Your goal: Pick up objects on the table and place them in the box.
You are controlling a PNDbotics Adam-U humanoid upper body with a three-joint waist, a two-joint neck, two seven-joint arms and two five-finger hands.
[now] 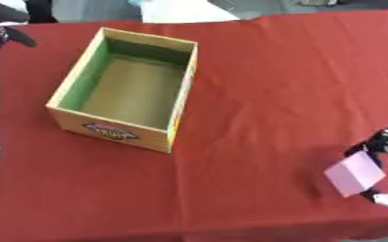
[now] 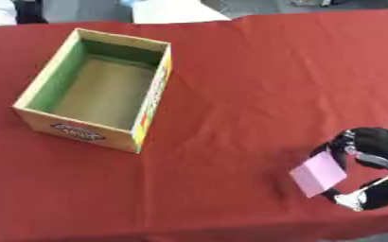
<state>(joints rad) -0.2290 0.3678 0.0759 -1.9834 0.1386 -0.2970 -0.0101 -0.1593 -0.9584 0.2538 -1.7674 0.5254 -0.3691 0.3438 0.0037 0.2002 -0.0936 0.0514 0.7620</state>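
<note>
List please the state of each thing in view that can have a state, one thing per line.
Box: open at the top, upright on the red cloth, nothing visible inside.
Pink object: pinched in the right hand, tilted, near the table's front right edge.
Right hand: fingers curled round the pink object.
Left hand: at the upper left edge, only partly seen; open or shut cannot be told.

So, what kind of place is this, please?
Probably an indoor test or demonstration setup rather than a home: a table under a red cloth, one open cardboard box standing empty on it, and the robot's right hand holding a small pink cube-shaped block. A pale floor shows beyond the far edge.
</note>
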